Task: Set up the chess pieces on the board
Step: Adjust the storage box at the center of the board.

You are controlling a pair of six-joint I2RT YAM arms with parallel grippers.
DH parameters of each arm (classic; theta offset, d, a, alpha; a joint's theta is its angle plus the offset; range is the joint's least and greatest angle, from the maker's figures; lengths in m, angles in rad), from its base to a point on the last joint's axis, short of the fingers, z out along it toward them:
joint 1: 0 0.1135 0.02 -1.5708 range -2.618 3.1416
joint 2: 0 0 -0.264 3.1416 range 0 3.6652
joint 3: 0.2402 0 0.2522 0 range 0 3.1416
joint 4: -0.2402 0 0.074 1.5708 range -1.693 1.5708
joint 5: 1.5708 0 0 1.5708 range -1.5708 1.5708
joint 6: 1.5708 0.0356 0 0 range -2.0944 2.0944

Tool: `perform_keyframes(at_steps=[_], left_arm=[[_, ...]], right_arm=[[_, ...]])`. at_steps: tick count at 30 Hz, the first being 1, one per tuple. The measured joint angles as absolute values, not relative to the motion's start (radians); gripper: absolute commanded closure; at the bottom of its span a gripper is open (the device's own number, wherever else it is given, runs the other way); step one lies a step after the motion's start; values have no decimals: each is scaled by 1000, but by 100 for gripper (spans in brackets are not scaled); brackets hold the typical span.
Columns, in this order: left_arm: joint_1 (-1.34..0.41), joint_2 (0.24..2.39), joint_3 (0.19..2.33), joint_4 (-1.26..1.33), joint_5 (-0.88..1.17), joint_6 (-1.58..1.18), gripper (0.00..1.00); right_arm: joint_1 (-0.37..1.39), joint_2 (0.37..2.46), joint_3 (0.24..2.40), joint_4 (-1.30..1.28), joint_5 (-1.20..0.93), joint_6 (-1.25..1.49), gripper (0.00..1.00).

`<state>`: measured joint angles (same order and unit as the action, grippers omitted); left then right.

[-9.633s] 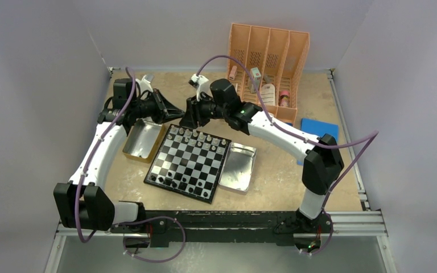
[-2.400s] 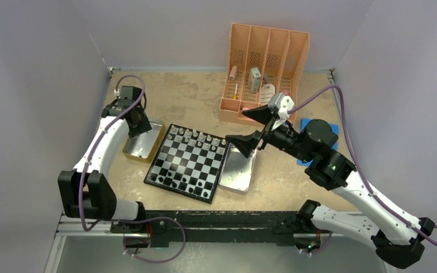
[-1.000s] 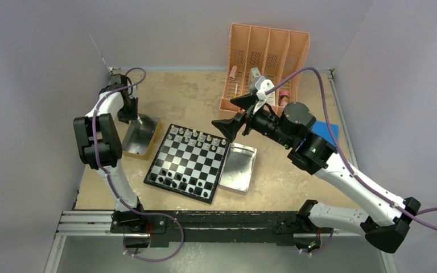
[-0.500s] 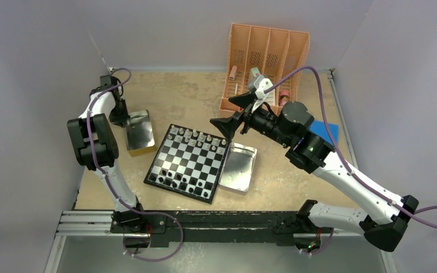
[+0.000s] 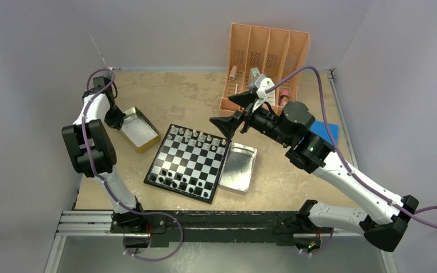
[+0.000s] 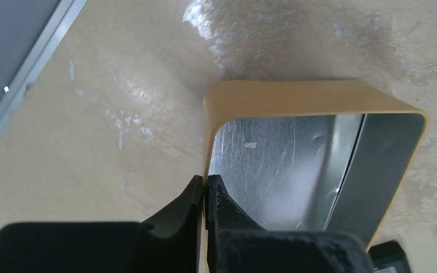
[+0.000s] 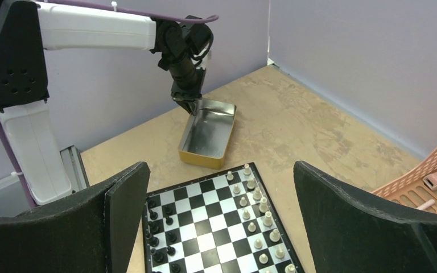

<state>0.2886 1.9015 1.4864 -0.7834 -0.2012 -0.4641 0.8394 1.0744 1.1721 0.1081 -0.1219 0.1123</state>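
Note:
The board (image 5: 189,162) lies mid-table. White chess pieces (image 5: 196,136) line its far edge and black ones (image 5: 182,185) its near edge. The right wrist view shows the board (image 7: 216,222) with white pieces (image 7: 259,213) on the right and black pieces (image 7: 162,239) on the left. My left gripper (image 5: 115,116) is at the far left, shut on the wall of a gold tin (image 5: 139,128). Its fingertips (image 6: 206,185) pinch that wall, and the tin (image 6: 284,165) is empty inside. My right gripper (image 5: 236,111) hovers open above the board's far right corner, holding nothing.
A plain silver tray (image 5: 239,168) lies against the board's right side. An orange file rack (image 5: 264,62) with small items stands at the back. A blue pad (image 5: 321,129) lies at the right, partly behind my right arm. Walls close in the left and back.
My left gripper has shut on the gold tin's wall and turned the tin. The right arm has risen and moved to the right.

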Motion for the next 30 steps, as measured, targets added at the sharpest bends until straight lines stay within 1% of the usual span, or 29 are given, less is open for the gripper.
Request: perform_keyframes(at_steps=[10,16,20,26,30], left_arm=[[294,1842,1438,-847,-248,-796,100],[294,1824,1402,-862,-256,-898,99],[294,1823,1396,-875,-256,-933,92],[294,1795,1396,-893,-264,-952,85],[294,1770,1396,-909,-269,-948,82]], right_arm=[[839,1074,1172,111,-122,112,1],[839,1074,1172,111,-122,112,1],[839,1074,1172,111,-122,112,1],[839,1074,1172,111,-123,111,1],[839,1074,1172,111,-123,111,1]])
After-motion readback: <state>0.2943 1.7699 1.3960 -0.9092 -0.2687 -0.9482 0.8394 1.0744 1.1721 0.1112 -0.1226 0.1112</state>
